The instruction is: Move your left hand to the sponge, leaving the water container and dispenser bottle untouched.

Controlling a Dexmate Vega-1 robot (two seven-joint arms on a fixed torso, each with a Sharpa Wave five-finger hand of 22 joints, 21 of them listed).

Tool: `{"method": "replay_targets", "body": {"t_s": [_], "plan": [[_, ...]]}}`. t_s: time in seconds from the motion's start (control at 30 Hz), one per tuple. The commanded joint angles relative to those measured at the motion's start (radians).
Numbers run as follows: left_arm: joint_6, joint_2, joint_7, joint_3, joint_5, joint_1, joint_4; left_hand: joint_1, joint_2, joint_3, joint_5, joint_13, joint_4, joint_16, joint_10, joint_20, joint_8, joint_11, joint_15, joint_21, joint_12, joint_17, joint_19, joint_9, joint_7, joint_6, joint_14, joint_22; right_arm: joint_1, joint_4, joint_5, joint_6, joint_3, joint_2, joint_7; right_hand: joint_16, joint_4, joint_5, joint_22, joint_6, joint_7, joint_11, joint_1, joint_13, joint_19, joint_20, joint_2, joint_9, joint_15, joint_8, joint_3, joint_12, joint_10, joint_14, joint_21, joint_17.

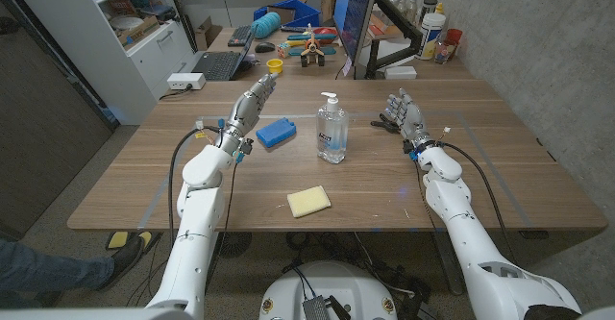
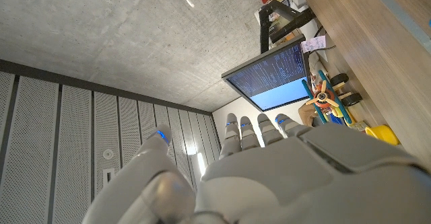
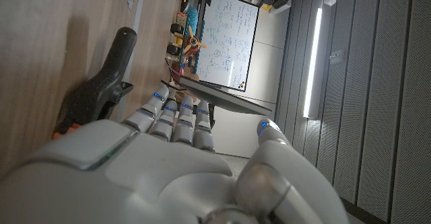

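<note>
Sponge (image 1: 308, 201): yellow, on counter (image 1: 461, 195) near front edge, long axis roughly crosswise. Left robot hand (image 1: 253, 104): raised, fingers extended, empty; sponge lies nearer the robot, slightly rightward. Left robot hand judged the closer.

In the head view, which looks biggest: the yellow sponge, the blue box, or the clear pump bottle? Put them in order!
1. The clear pump bottle looks biggest, standing tall.
2 and 3. The yellow sponge and the blue box look about alike; the sponge lies nearer the camera, so I won't rank them.
</note>
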State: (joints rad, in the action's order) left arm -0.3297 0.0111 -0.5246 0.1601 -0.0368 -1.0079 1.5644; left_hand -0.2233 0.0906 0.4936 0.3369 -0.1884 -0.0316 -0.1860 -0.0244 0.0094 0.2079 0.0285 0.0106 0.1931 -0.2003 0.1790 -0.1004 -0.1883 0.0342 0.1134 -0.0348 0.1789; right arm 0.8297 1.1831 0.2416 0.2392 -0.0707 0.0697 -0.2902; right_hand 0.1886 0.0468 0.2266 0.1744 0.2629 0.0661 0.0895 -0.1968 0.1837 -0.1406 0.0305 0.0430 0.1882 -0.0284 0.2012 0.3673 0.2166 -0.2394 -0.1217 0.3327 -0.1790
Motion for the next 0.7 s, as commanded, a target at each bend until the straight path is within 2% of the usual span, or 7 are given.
{"method": "replay_targets", "body": {"t_s": [0.03, 0.7], "plan": [[-0.022, 0.011, -0.007, -0.022, 0.015, -0.014, 0.021, -0.015, -0.002, 0.005, 0.006, -0.002, 0.009, -0.003, -0.005, 0.003, 0.008, 0.004, -0.001, 0.005, -0.008, 0.002, -0.002, -0.001, 0.000, 0.008, 0.001, 0.002, -0.007, -0.009, 0.005, 0.013, -0.002, -0.007, -0.005, 0.004, -0.004, 0.000, 0.004, 0.007, -0.003, -0.001, 0.003, 0.002, -0.007, -0.001, -0.007, 0.002, 0.000, 0.000, 0.001, 0.006, -0.006, -0.010, -0.002, -0.004], [-0.050, 0.032, -0.031, -0.049, 0.023, -0.048, 0.080, -0.035, -0.007, 0.010, 0.007, -0.002, 0.020, -0.002, -0.004, 0.010, 0.007, 0.007, 0.002, 0.005, -0.007, 0.001, -0.003, -0.002, -0.001, 0.013, 0.001, 0.002, -0.014, -0.020, 0.017, 0.030, -0.012, -0.017, 0.001, 0.003, -0.006, 0.000, 0.004, 0.009, -0.003, -0.002, 0.005, 0.002, -0.011, -0.002, -0.008, 0.002, -0.001, -0.001, -0.002, 0.006, -0.009, -0.013, -0.009, -0.004]]}}
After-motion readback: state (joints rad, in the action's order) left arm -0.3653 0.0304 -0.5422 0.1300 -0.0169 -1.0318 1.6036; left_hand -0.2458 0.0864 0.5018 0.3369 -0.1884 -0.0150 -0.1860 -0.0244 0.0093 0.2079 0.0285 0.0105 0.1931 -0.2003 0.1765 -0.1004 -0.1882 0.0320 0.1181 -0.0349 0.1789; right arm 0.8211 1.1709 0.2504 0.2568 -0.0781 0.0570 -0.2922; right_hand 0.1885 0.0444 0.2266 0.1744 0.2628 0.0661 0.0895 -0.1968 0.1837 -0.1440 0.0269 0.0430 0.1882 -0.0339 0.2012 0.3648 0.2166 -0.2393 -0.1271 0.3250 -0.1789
